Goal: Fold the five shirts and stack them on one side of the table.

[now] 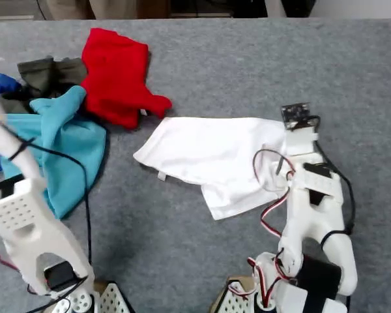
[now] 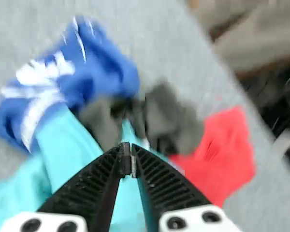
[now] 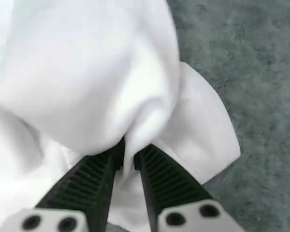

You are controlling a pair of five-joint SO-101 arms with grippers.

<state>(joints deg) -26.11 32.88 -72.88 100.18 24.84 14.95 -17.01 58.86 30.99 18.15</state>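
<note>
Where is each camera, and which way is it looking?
High view: above the table, looking down; both arms show.
Left wrist view: on the left arm, facing past its shut left gripper to the teal shirt.
Right wrist view: on the right arm; right gripper pinches the white shirt.
Shared: high view also shows both shirts.

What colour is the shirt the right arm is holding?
The shirt is white, clearest in the high view.

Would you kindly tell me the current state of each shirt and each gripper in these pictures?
white shirt, spread out, one part pinched
red shirt, crumpled, unfolded
teal shirt, crumpled, unfolded
dark grey shirt, bunched, unfolded
blue shirt, bunched, unfolded
right gripper, shut on the white shirt
left gripper, shut above the teal shirt
</note>
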